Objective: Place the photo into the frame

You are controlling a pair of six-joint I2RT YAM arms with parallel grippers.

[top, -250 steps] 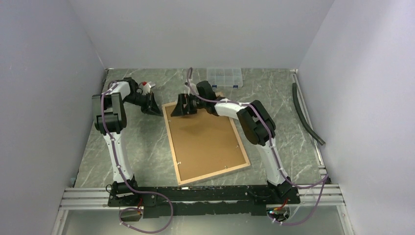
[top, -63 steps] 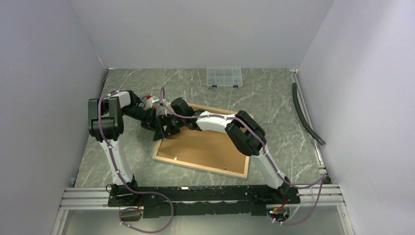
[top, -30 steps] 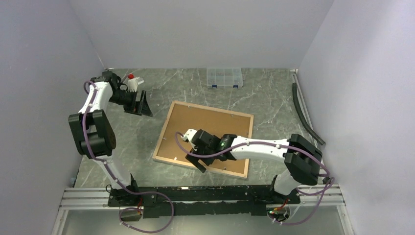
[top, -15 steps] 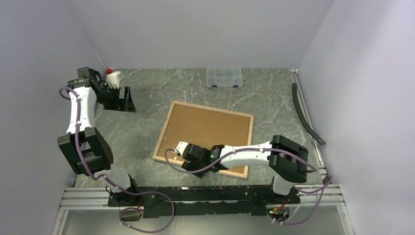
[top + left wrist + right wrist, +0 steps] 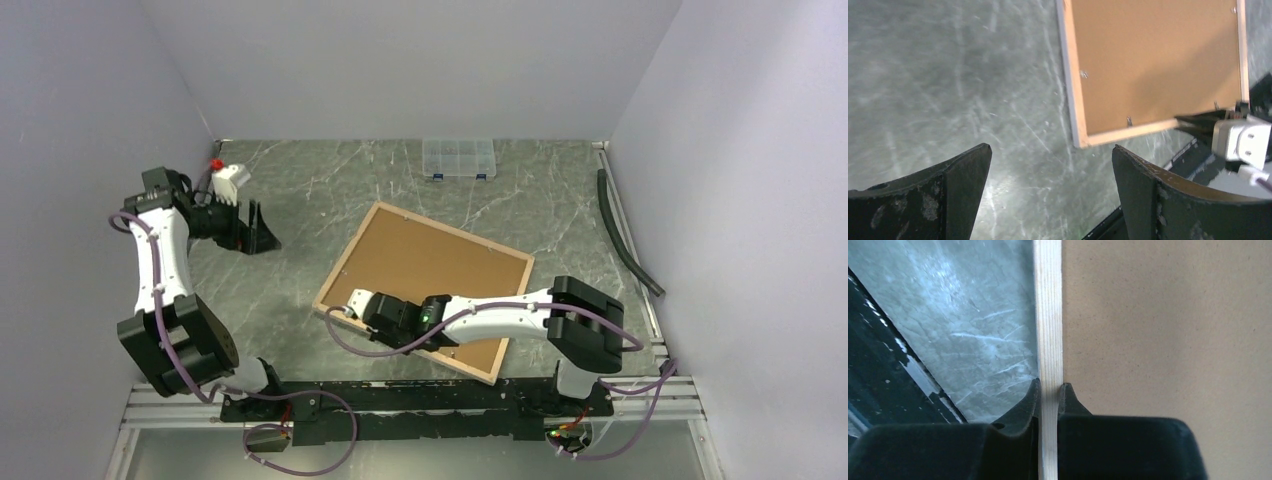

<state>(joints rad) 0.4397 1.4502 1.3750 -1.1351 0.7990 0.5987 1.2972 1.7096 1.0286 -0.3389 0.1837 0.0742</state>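
Note:
The frame (image 5: pixel 455 231) lies back-up on the table, its light wood border around a brown backing board (image 5: pixel 440 275). My right gripper (image 5: pixel 350 316) is shut on the border near the frame's near-left corner. In the right wrist view the gripper (image 5: pixel 1050 390) pinches the wood strip (image 5: pixel 1048 315) from both sides, with the backing board (image 5: pixel 1168 340) to the right. My left gripper (image 5: pixel 262 232) hangs open over bare table at the far left. In its wrist view (image 5: pixel 1051 147) nothing is between the fingers, and the frame (image 5: pixel 1071 90) lies ahead. The photo is not visible in any view.
A small clear compartment box (image 5: pixel 459 158) stands at the back wall. A black hose (image 5: pixel 625 235) lies along the right side. The metal base rail (image 5: pixel 400 395) runs along the near edge, close to the frame's near corner. Grey walls close in three sides.
My right gripper slid to the frame's near-left edge and shut on the border. The frame has turned on the table. My left arm swung back to the left and opened.

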